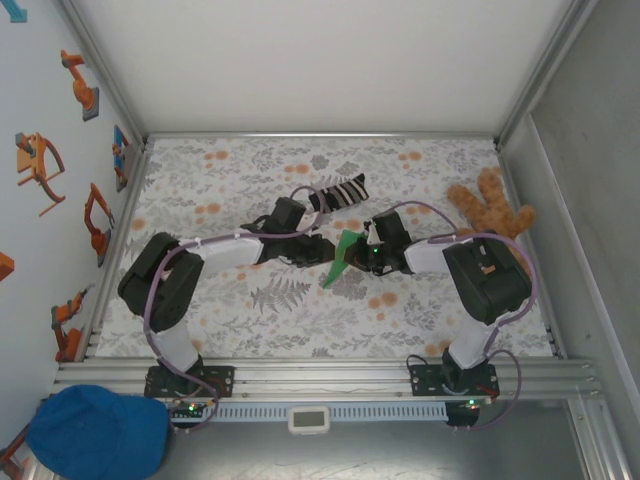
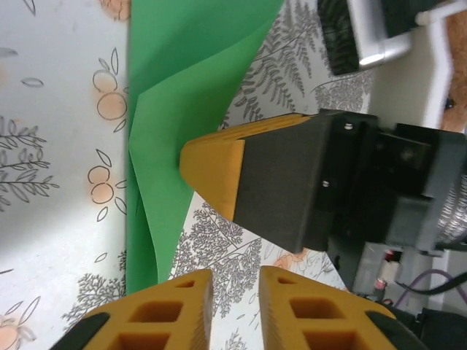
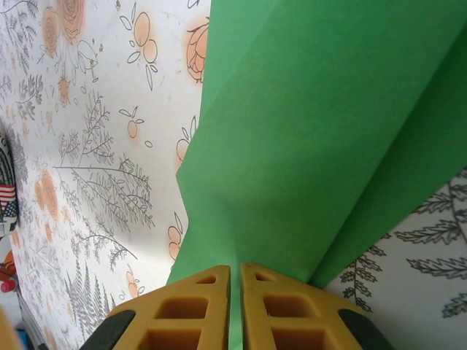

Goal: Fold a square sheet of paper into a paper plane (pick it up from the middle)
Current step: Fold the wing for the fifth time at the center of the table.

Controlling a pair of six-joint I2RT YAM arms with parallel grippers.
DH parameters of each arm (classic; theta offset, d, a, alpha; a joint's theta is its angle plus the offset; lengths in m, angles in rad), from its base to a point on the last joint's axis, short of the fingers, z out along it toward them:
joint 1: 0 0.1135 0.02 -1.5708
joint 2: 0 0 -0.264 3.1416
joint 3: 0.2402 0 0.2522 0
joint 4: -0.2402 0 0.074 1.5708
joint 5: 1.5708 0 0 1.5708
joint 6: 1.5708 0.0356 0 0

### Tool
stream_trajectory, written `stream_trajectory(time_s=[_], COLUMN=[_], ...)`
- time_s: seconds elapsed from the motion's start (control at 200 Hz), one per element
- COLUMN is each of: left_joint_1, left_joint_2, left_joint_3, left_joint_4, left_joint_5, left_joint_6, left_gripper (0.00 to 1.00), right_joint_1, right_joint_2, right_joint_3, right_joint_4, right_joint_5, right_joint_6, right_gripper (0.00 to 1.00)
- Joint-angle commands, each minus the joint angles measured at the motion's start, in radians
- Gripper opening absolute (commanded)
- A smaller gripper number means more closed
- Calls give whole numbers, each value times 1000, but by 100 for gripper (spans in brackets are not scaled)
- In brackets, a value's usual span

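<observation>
- The right gripper (image 3: 235, 275) has its jaws slightly apart, resting on the thin, bright green folded paper sheet (image 3: 292, 131).
- The sheet lies on the floral tablecloth (image 1: 220, 180) mid-table, between the arms.
- The left gripper (image 2: 235, 281) is just beside it, jaws slightly apart and empty.

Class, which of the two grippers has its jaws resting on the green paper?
The right gripper: the green paper lies under its slightly parted jaws. The left gripper has its jaws slightly apart, nothing between them.
</observation>
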Motion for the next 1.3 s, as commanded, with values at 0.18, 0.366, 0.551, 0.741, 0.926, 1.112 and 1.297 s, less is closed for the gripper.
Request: stream_trajectory(time_s=[0.18, 0.366, 0.551, 0.741, 0.926, 1.112, 1.297], left_joint_1=[-16, -17, -24, -34, -36, -38, -40], left_joint_2=[78, 104, 116, 128, 138, 142, 150], left_joint_3=[-15, -13, -8, -3, 1, 5, 7], left_joint_4=[48, 29, 15, 7, -3, -15, -20], left_joint_5=[97, 95, 94, 88, 81, 73, 73], left_joint_6=[-52, -49, -46, -42, -39, -33, -29], left_gripper=[14, 13, 13, 12, 12, 12, 12], right_joint_1=[5, 5, 5, 5, 5, 5, 5], right_joint_2=[17, 19, 22, 26, 28, 28, 28], right_joint_3=[26, 26, 25, 26, 25, 23, 23], right_joint_4=[-47, -48, -47, -47, -46, -47, -47], right_joint_5=[22, 24, 25, 24, 26, 27, 27], right_joint_6=[-27, -27, -28, -27, -26, -25, -25], right_gripper=[12, 12, 12, 12, 12, 12, 12])
